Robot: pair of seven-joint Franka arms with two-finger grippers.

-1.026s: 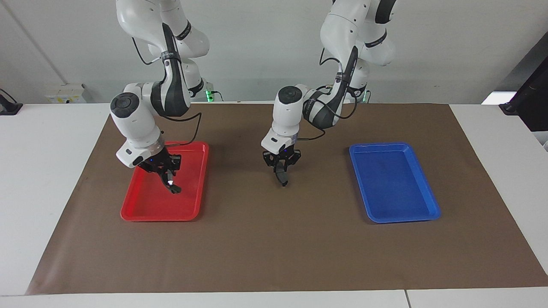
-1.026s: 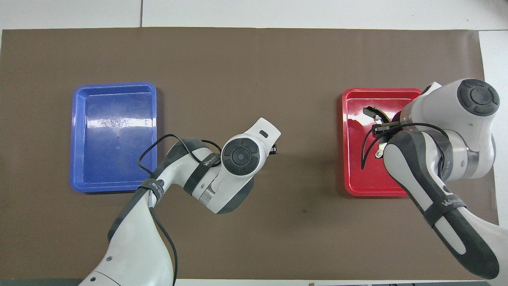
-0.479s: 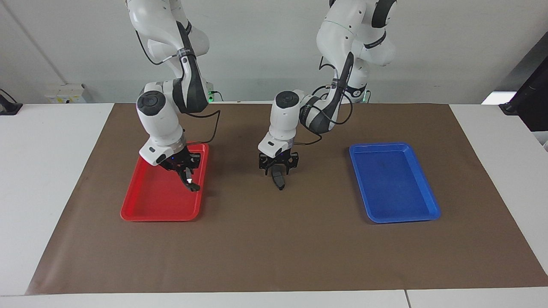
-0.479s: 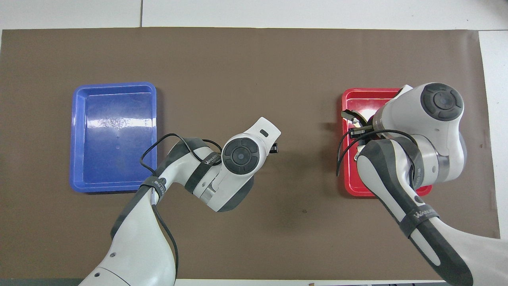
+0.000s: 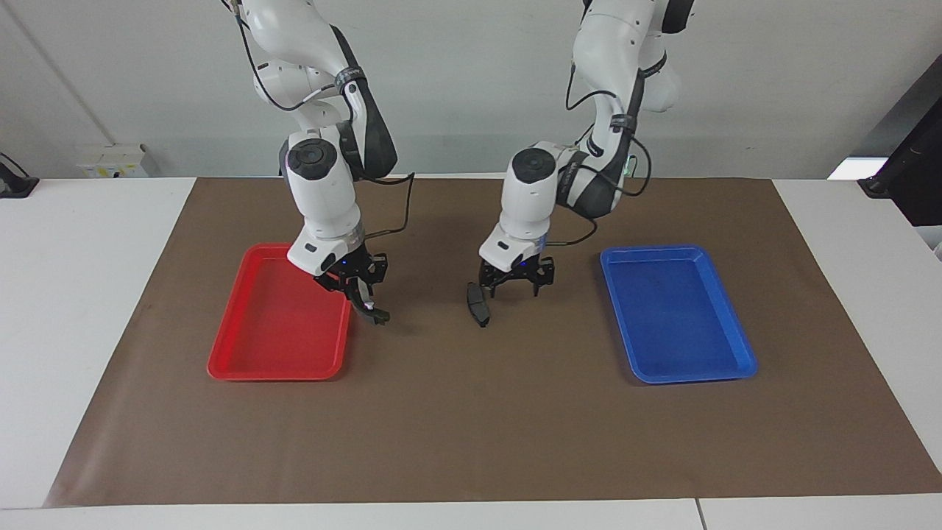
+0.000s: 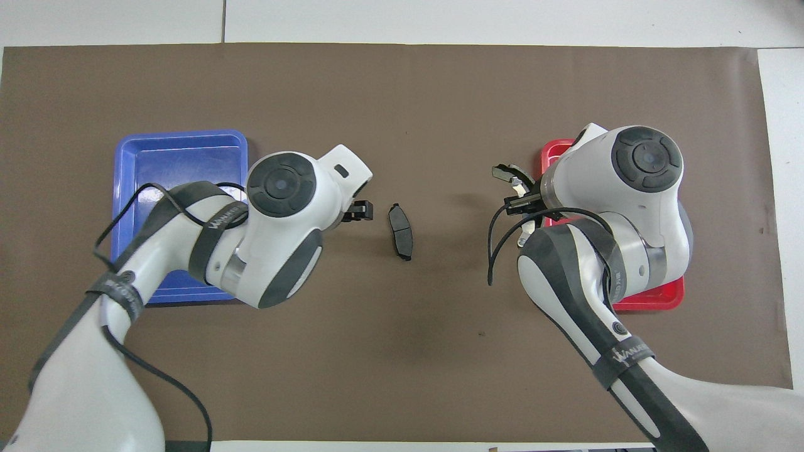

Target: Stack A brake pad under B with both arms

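two pads: one lies on the mat, one hangs in a grip
brown paper mat (image 5: 471,427): covers the table; both trays and the small pad rest on it
red plastic tray (image 5: 280,331): toward the right arm's end of the table, nothing seen in it
blue plastic tray (image 5: 677,313): toward the left arm's end, nothing seen in it
small dark grey grooved brake pad a (image 6: 400,231): flat on the mat between the two trays, touching neither gripper
left gripper (image 5: 516,285): fingers spread, hanging over the mat just beside pad a on the blue tray's side; a second ago it pinched that pad over the same spot, so the pad has just been let go
long black curved pad b (image 5: 370,309): off the red tray now, carried over the mat just past the tray's edge, well apart from pad a
right gripper (image 5: 360,291): fingers pressed together on pad b, which hangs below them
meaning: the bottom piece looks placed; what seems left is bringing pad b over pad a and setting it on top
risk: the left gripper is close to pad a and may crowd the approach
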